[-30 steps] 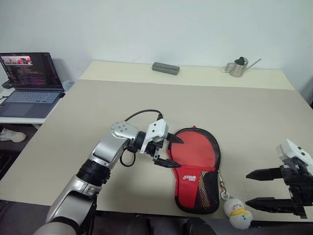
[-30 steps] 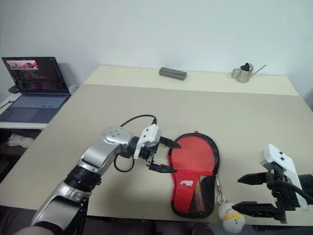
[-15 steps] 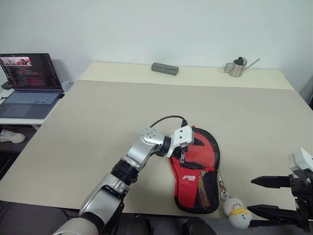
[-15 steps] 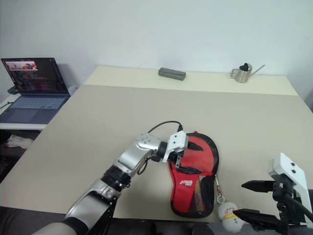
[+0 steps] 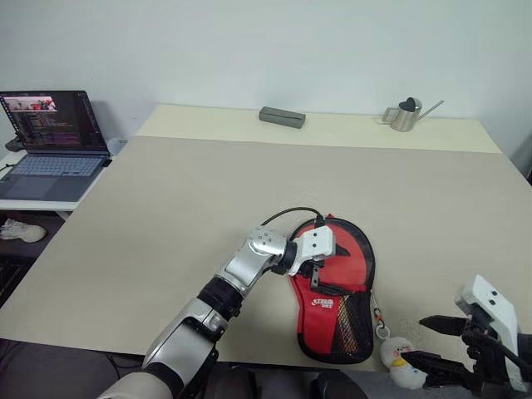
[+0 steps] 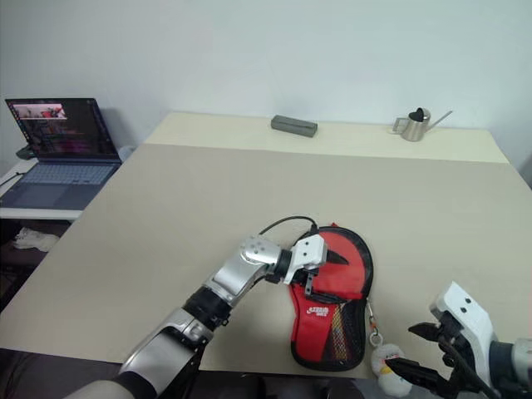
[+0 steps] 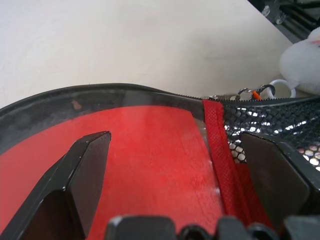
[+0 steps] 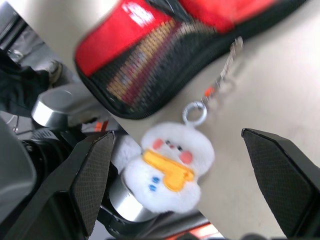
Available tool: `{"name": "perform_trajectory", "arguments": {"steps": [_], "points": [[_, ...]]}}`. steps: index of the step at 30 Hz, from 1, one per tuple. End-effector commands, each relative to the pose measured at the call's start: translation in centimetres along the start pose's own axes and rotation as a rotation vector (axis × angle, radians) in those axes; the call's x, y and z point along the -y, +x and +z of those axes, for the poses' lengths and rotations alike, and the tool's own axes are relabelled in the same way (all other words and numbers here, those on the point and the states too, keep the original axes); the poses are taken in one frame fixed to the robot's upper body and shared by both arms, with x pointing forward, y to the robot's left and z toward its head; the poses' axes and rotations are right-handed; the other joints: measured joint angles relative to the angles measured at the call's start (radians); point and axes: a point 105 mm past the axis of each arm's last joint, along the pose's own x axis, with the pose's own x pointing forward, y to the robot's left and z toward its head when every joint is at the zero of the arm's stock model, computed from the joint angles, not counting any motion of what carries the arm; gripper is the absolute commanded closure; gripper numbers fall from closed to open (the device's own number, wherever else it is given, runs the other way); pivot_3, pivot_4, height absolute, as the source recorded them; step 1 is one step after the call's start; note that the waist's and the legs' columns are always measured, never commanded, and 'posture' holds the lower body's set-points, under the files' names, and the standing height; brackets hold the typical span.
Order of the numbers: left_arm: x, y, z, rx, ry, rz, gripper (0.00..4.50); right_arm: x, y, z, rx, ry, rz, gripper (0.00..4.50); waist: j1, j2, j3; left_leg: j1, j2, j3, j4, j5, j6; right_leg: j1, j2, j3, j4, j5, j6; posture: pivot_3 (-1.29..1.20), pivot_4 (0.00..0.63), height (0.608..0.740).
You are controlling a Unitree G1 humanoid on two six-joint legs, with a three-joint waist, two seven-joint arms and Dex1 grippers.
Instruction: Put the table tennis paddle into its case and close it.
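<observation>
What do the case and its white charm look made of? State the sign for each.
Case: soft fabric by the look, matte red panel, open black mesh at the narrow end, stitched black zip edging. White charm: likely plush; fuzzy, rounded, with a yellow scarf, hung on a metal ring.

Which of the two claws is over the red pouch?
The left claw, open above the red pouch; the right claw hangs off the table edge beside the white plush charm.

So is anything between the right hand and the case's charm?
Nothing visible. The right hand, open, sits at the table's near edge, and the white plush charm lies just ahead of its fingertips, clipped to the case.
</observation>
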Motion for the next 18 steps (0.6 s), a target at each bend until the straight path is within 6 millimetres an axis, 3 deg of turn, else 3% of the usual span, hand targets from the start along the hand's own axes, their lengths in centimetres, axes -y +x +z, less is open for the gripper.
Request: {"name": "perform_trajectory", "arguments": {"steps": [1, 9, 18], "points": [[0.7, 0.5, 0.1, 0.001, 0.013, -0.031, 0.0, 0.4, 0.3, -0.1, -0.014, -0.02, -0.02, 0.02, 0.0, 0.0, 0.0, 0.0, 0.0, 0.0, 0.0, 0.0, 0.0, 0.0, 0.0, 0.0, 0.0, 0.0, 0.0, 0.0, 0.15, 0.74], [0.6, 0.4, 0.1, 0.001, 0.006, -0.021, 0.0, -0.3, 1.7, -1.4, -0.051, -0.009, 0.013, 0.02, 0.0, 0.0, 0.0, 0.0, 0.0, 0.0, 0.0, 0.0, 0.0, 0.0, 0.0, 0.0, 0.0, 0.0, 0.0, 0.0, 0.15, 0.74], [0.6, 0.3, 0.1, -0.002, 0.008, -0.015, 0.0, 0.7, 3.0, -2.2, -0.073, -0.001, -0.034, 0.02, 0.0, 0.0, 0.0, 0.0, 0.0, 0.0, 0.0, 0.0, 0.0, 0.0, 0.0, 0.0, 0.0, -0.002, 0.003, 0.0, 0.15, 0.74]]}}
